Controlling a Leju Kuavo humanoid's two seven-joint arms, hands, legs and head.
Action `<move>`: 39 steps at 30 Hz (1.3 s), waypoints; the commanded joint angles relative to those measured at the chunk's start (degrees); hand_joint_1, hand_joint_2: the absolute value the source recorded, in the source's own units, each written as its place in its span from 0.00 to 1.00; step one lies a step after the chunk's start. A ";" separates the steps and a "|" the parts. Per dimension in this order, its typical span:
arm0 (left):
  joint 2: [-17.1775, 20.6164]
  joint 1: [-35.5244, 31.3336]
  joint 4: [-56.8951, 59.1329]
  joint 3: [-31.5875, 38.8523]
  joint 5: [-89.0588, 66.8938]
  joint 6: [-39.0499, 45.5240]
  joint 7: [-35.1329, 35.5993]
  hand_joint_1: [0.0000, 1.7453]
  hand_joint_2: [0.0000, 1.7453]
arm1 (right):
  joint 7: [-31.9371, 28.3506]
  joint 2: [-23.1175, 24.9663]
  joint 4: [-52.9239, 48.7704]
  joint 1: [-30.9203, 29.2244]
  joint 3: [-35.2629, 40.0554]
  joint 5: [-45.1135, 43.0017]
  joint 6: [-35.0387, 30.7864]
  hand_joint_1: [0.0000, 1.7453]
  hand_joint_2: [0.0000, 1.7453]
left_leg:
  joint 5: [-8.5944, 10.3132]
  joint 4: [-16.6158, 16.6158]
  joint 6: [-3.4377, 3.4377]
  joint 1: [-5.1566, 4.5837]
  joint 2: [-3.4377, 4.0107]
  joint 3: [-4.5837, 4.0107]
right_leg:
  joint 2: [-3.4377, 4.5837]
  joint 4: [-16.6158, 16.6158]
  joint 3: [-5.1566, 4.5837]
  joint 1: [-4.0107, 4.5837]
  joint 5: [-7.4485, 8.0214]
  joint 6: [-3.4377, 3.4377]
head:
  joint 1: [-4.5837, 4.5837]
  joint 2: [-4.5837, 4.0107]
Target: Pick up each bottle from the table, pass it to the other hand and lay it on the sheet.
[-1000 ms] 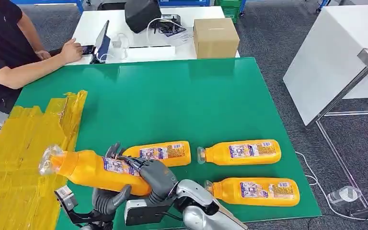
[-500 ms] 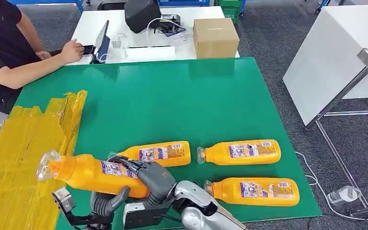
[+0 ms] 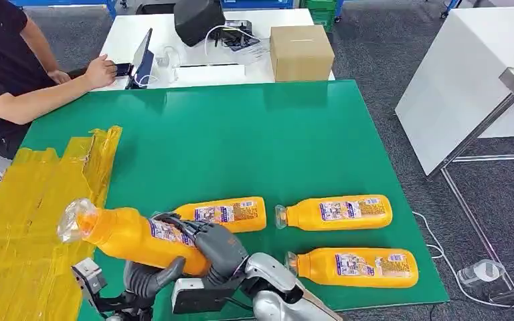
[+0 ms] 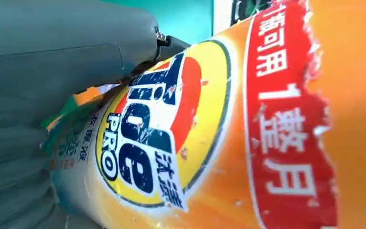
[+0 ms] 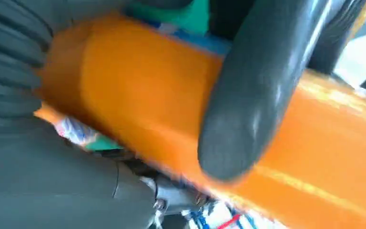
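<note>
An orange bottle (image 3: 124,235) with a clear cap (image 3: 73,219) hangs tilted just above the table's near left corner, cap toward the yellow sheet (image 3: 33,200). My right hand (image 3: 215,246) grips its base end from above; a dark finger (image 5: 252,109) lies across the orange body (image 5: 138,105). My left hand (image 3: 146,277) cups the bottle from below, thumb (image 3: 169,270) up its side. The left wrist view shows the label (image 4: 171,133) close against the grey thumb (image 4: 66,52). Three more orange bottles (image 3: 224,214) (image 3: 338,212) (image 3: 358,267) lie on the green table (image 3: 241,140).
A person sits at the far left, hand (image 3: 100,70) on a white desk (image 3: 194,67) with a laptop (image 3: 142,57) and a cardboard box (image 3: 301,52). A white table (image 3: 462,80) stands to the right. A crumpled clear bottle (image 3: 478,273) lies on the floor.
The held bottle dipped slightly, then rose again, its cap end now a little higher. Both hands stayed on it. The lying bottles did not move.
</note>
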 commanded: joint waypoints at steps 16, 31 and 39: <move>21.89 -21.03 14.26 15.19 -38.62 20.91 13.49 1.00 1.00 | 3.48 -6.41 1.58 -14.09 -10.73 -5.63 7.77 0.00 0.00 | 0.19 -0.03 0.03 0.06 -0.05 0.06 | -0.12 0.05 0.09 0.06 0.03 -0.05 | -0.02 0.00; 27.12 -26.99 31.12 13.74 -51.60 25.46 17.34 1.00 1.00 | 5.50 -4.60 10.30 -20.22 -5.93 -6.47 12.31 0.00 1.00 | 0.23 0.04 -0.01 0.11 0.00 0.44 | -0.07 0.11 0.05 0.09 0.02 -0.02 | 0.02 0.00; 30.64 -33.35 48.41 9.41 -59.91 26.57 16.29 1.00 1.00 | 7.70 0.31 24.20 -27.82 3.29 -8.64 18.91 0.00 1.00 | 0.31 -0.02 -0.05 0.09 0.09 0.47 | 0.02 0.15 -0.01 0.07 0.09 -0.06 | 0.00 0.00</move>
